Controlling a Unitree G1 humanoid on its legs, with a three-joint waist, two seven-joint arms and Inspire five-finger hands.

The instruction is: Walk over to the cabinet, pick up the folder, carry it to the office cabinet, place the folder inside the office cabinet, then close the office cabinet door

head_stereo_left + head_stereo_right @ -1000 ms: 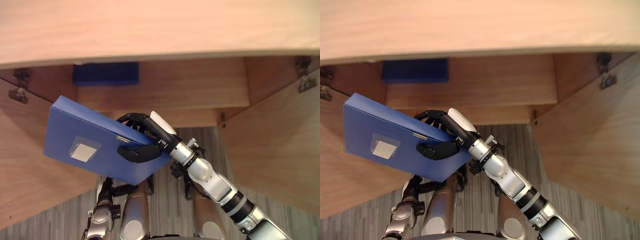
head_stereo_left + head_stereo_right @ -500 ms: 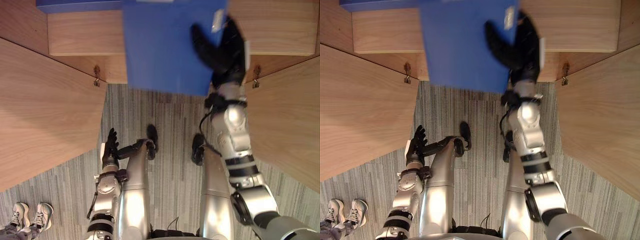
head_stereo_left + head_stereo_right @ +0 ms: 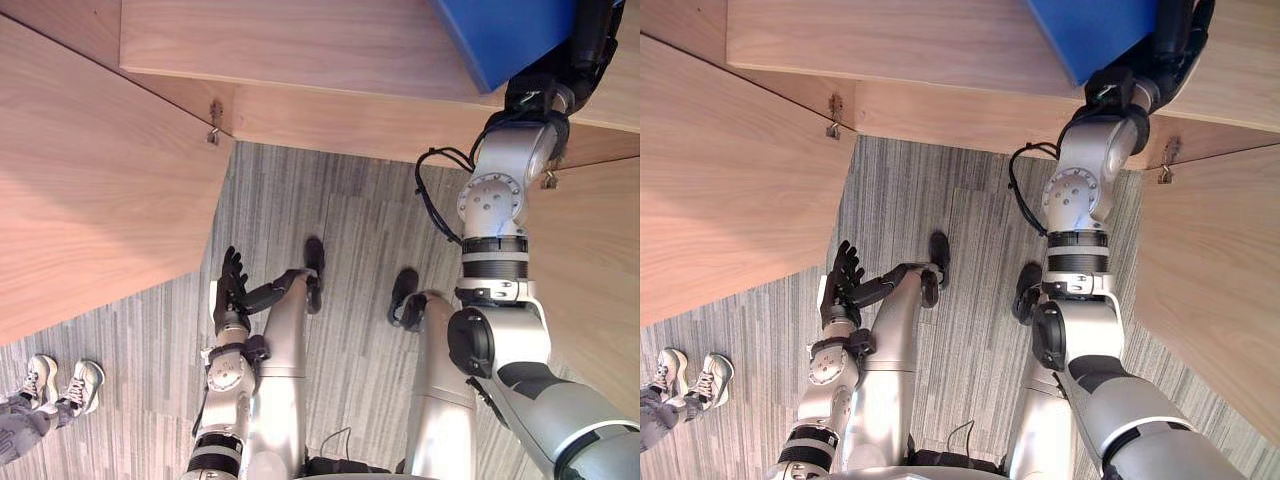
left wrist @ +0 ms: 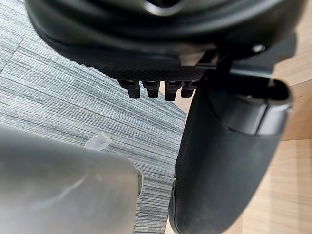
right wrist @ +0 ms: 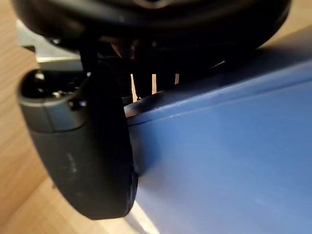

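Grey striped carpet (image 3: 340, 230) covers the floor in the left eye view, and the pale wooden office cabinet (image 3: 300, 50) crosses the upper part. Its left door (image 3: 90, 200) and its right door (image 3: 600, 280) both stand open, and a small metal hinge (image 3: 214, 122) shows at the corner of the left one. The blue folder (image 3: 500, 35) is at the upper edge, in front of the cabinet's wooden board, nearer to the right door. The right hand (image 3: 590, 40) is raised to it and grips its right side. I cannot tell if the folder rests on a shelf. The left hand (image 3: 232, 285) hangs low beside the body, well apart from the folder, with straight fingers and nothing in it. A person's light shoes (image 3: 60, 380) stand on the carpet at the lower left.

From the right eye view the scene is the same: the folder (image 3: 1095, 30) is at the top with the right hand (image 3: 1175, 35) beside it.

Seen from the left wrist view, the left hand (image 4: 224, 161) is empty; its fingers (image 4: 156, 88) point out straight over the carpet.

Close up in the right wrist view, the dark thumb (image 5: 92, 161) of the right hand lies against the folder's (image 5: 229, 161) edge and the other fingers reach round its far side, so the hand is closed on the folder.
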